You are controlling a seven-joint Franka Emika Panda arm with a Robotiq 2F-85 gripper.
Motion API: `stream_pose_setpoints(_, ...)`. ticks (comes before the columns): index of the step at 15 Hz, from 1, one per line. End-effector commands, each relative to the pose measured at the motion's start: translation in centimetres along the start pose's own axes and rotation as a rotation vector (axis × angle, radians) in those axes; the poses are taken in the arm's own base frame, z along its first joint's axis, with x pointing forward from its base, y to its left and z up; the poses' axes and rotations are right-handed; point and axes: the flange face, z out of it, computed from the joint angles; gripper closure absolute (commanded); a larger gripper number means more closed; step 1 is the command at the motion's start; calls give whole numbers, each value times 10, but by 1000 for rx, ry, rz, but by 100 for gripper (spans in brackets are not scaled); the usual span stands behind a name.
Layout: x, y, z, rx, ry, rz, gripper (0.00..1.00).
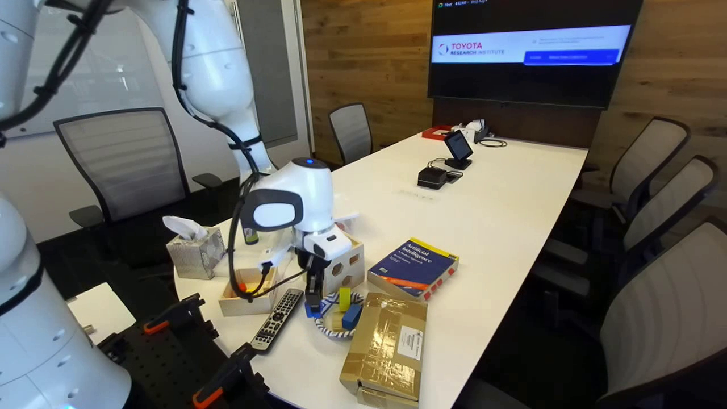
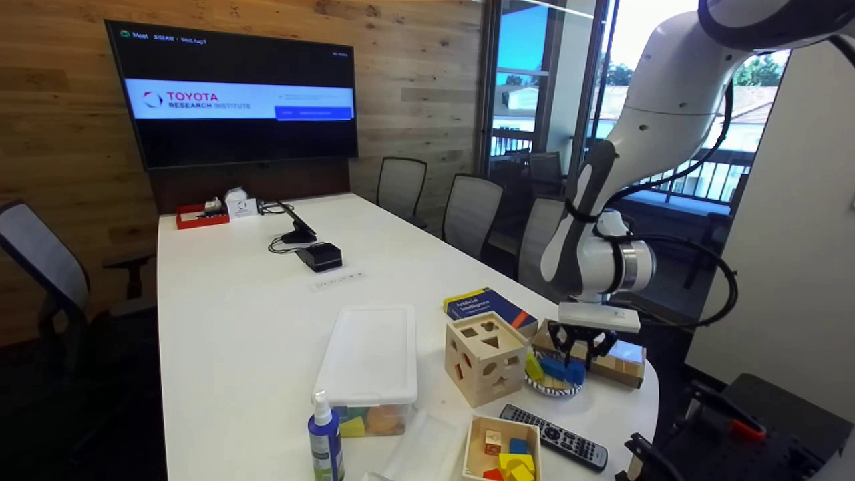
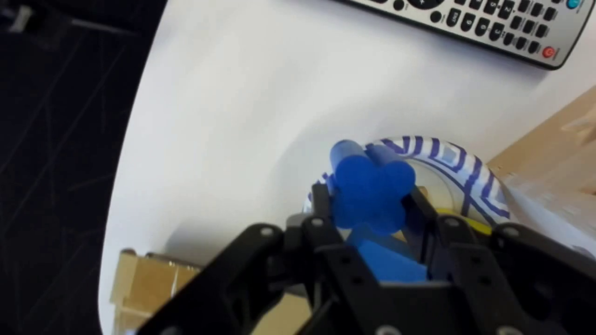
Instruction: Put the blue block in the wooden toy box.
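In both exterior views, one hole-cut wooden toy box (image 2: 478, 362) is standing beside one striped bowl (image 2: 556, 391). In the wrist view, the gripper (image 3: 368, 199) is clamping one smooth, four-lobed blue block (image 3: 370, 191) over the bowl's rim.

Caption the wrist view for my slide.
Black end effector gripping a four-lobed blue block at a white, blue-patterned bowl's rim.
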Motion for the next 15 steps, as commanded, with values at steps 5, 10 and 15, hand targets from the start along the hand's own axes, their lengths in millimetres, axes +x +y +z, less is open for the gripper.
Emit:
stream_pose_setpoints(5,89,-68,-121,-78,61,-455,85)
stream_pose_setpoints(10,114,-137,-153,24,59,-717,85)
stream_pose_setpoints(15,103,-175,-137,37,-25,-877,85)
